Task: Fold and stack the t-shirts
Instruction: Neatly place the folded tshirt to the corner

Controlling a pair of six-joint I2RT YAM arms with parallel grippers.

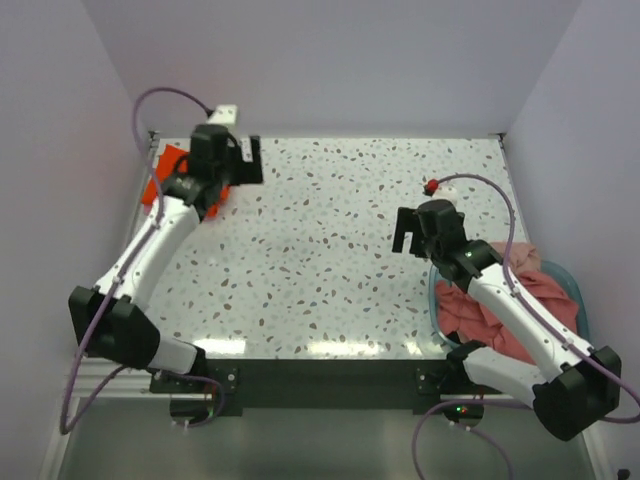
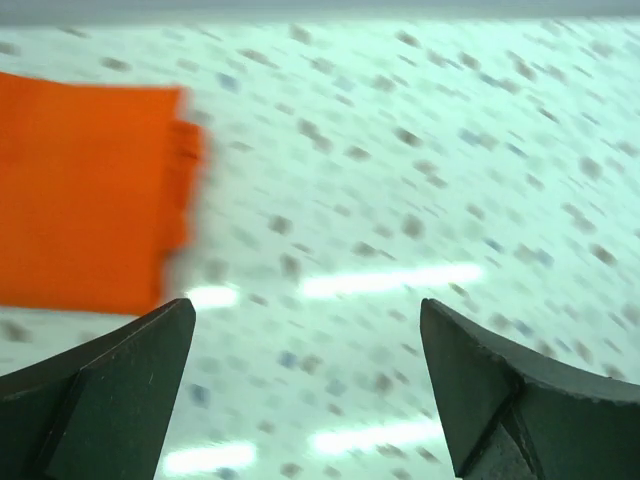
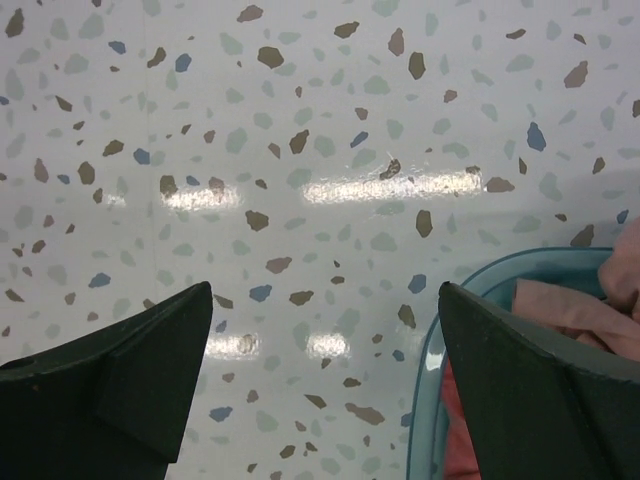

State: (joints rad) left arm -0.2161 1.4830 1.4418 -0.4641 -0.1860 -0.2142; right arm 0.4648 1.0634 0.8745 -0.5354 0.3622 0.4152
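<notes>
Nearest the arm bases, the teal tub (image 3: 425,380) sat just to the right of the right pincer (image 3: 325,340). The salmon-pink t-shirts (image 3: 570,310) were heaped loose inside it, unfolded and spilling over its rim. They were probably kept there as the supply to draw from. The right pincer hung spread wide over bare table (image 1: 330,240), gripping nothing, with one finger close above the tub's rim. This looked like a waiting spot beside the next shirt. Reaching right would mean clearing that rim first, but to its left and ahead there was plenty of open speckled surface for spreading cloth.

Farther off, the left pincer (image 2: 310,350) was also spread and empty, and its wrist view was blurred. The orange-red t-shirt (image 2: 90,190) lay flat to its left, folded to a neat rectangle with a layer sticking out at the right edge, and clear of both fingers. It sat in the far-left corner, tight against the table edge and the walls (image 1: 330,60). This was likely so the stack would stay out of the working middle. That left little room behind or to the left of the shirt, so approaches to it had to come from the right or from above.
</notes>
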